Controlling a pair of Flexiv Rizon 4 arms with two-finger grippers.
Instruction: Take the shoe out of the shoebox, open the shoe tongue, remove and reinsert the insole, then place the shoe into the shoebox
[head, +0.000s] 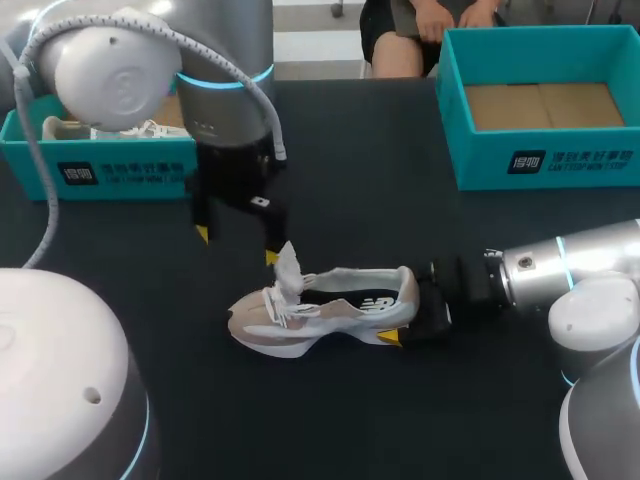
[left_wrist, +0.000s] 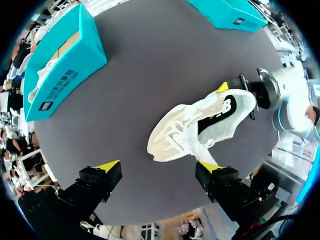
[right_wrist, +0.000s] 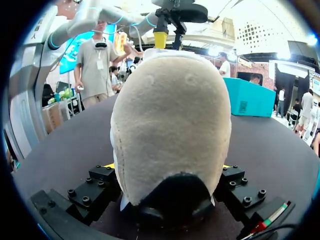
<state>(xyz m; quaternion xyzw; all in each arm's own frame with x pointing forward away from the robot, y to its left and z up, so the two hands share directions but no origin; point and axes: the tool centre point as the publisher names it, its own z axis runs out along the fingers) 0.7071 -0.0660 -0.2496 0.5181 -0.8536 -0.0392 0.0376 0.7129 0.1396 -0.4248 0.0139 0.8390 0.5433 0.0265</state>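
Clamps shoe at firm-looking heel with right gripper. Holds left gripper wide open, empty, just above tongue. Probably light and floppy up top: pinch tongue tip.

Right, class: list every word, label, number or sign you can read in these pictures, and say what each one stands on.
left shoebox, front wall: a white mark and a line of print, too blurred to quote.
right shoebox, front wall: the same kind of white print, too small to quote.
shoe, side near the heel: a dark logo, letters not legible.
No numbers or other signs can be read.
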